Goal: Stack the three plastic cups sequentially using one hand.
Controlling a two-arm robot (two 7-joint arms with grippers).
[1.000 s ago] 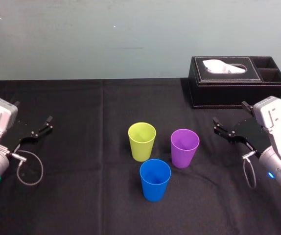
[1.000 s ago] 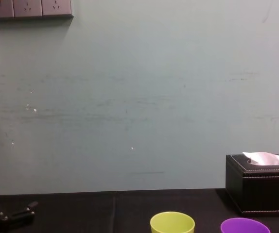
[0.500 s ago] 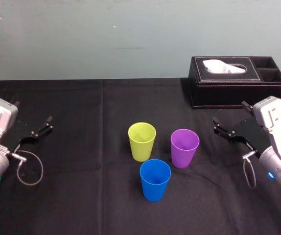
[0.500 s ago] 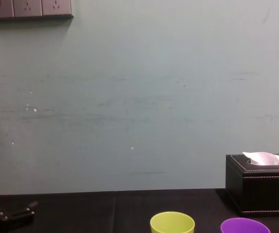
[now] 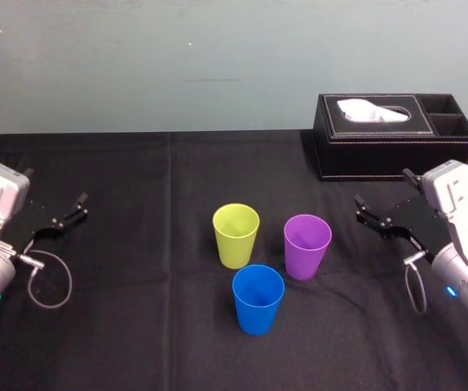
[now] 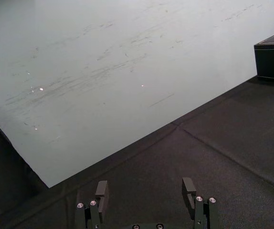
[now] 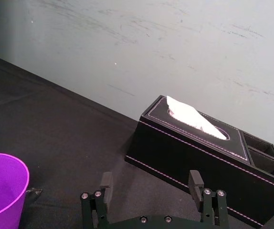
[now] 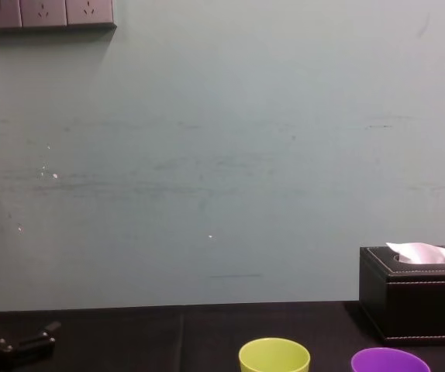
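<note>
a black cloth (image 5: 136, 326) covers the table and meets a pale grey-green wall (image 5: 218, 49) with a strip of sockets (image 8: 44, 13) high up. a black tissue box (image 5: 393, 140) sits at the back right, a white tissue (image 5: 371, 110) poking from its slot. the three cups stand upright, open and empty, close together mid-table: the yellow-green cup (image 5: 236, 236), the purple cup (image 5: 307, 246) to its right, and the blue cup (image 5: 258, 299) in front, nearest the robot. the left gripper (image 6: 145, 190) hangs at the table's left side, claw spread wide, holding nothing. the right gripper (image 7: 151, 181) sits right of the purple cup, likewise wide.
</note>
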